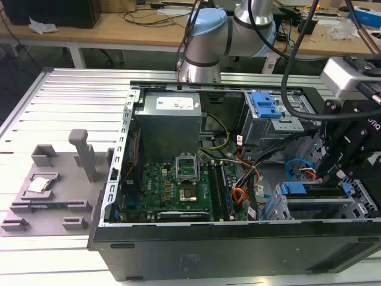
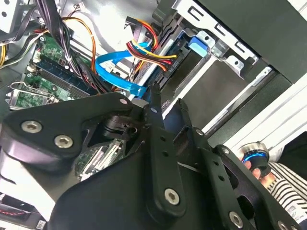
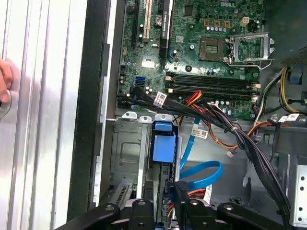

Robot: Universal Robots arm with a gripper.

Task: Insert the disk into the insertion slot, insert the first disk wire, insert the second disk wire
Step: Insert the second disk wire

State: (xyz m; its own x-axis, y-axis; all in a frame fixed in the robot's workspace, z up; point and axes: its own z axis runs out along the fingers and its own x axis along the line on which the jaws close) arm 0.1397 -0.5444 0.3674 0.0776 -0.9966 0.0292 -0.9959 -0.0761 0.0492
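The disk (image 1: 318, 193) lies inside the insertion slot (image 1: 321, 210) at the case's front corner on the exterior view's right, with its blue carrier's large tab at the left end. In both wrist views the carrier (image 3: 163, 143) (image 2: 199, 45) sits in the silvery cage (image 3: 125, 148). A red, yellow and black wire bundle (image 2: 153, 50) ends at the disk's edge. A blue wire (image 3: 204, 168) (image 2: 115, 72) loops to my gripper (image 3: 181, 188) (image 2: 165, 98) (image 1: 326, 174), which is open near its end connector just behind the disk.
The open case holds a green motherboard (image 1: 172, 190), a grey power supply (image 1: 169, 122) and a taller cage with a blue clip (image 1: 265, 106). Black cable bundles (image 3: 240, 139) cross beside the cage. A person's hand (image 3: 5, 84) and striped sleeve (image 2: 283, 189) are beside the case.
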